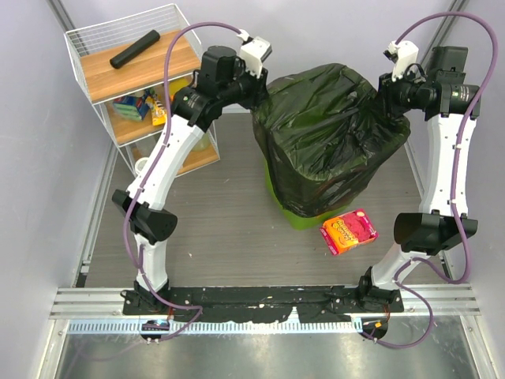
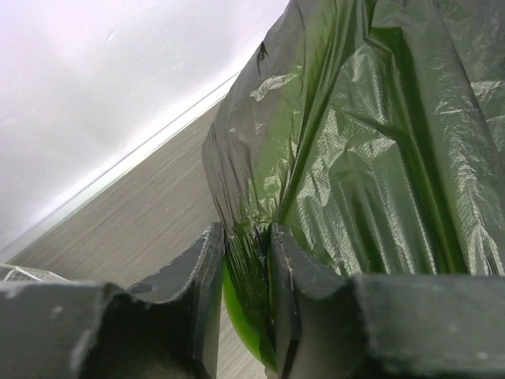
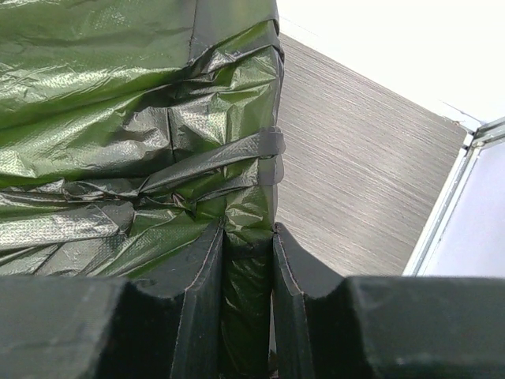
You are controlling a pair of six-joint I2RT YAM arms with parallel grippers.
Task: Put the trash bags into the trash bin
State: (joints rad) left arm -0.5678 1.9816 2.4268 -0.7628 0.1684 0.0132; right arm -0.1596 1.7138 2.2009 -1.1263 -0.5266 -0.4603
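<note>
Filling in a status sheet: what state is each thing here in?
trash bag: draped over the trash bin, crinkled.
trash bin: upright, only its base showing.
left gripper: shut on the trash bag.
right gripper: shut on the trash bag.
pink packet: lying flat on the table.
black roll: lying on the shelf top.

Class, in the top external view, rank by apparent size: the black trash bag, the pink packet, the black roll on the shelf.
1. trash bag, by far largest.
2. pink packet.
3. black roll: similar length, slimmer; it sits higher, nearer the camera, so 2 and 3 are unsure.
</note>
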